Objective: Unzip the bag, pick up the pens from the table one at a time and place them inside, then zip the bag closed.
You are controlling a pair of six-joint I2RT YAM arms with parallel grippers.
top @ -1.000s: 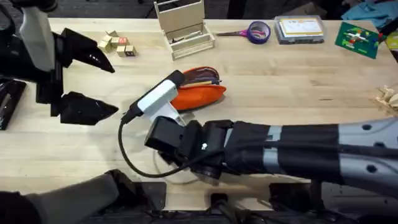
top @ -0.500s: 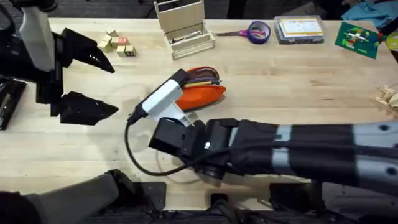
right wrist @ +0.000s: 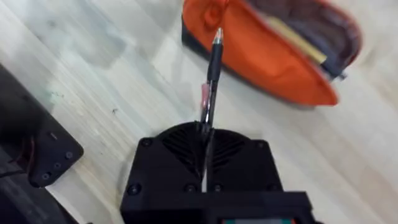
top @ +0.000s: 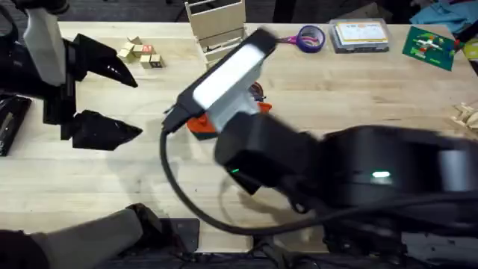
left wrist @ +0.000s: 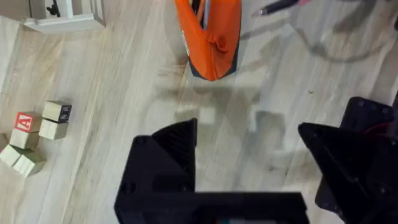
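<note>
The orange bag [right wrist: 267,62] lies open on the table [top: 358,104], with a tan pen [right wrist: 298,40] showing inside it. My right gripper [right wrist: 205,134] is shut on a black pen [right wrist: 213,68], whose tip hangs just over the bag's near end. In the overhead view my raised right arm [top: 254,142] covers most of the bag [top: 198,125]. My left gripper [top: 137,107] hovers open and empty to the left of the bag. Its wrist view shows the bag's end [left wrist: 211,37] ahead of the left gripper [left wrist: 249,143].
Small wooden blocks [top: 140,52] lie at the back left, with a wooden holder [top: 220,30] behind the bag. Purple scissors [top: 306,37], a clear box [top: 360,33] and a green card [top: 429,46] line the back right. A black cable [top: 168,179] loops over the near table.
My right arm has risen toward the camera and swung back over the bag, carrying the black pen. The left arm has not moved.
</note>
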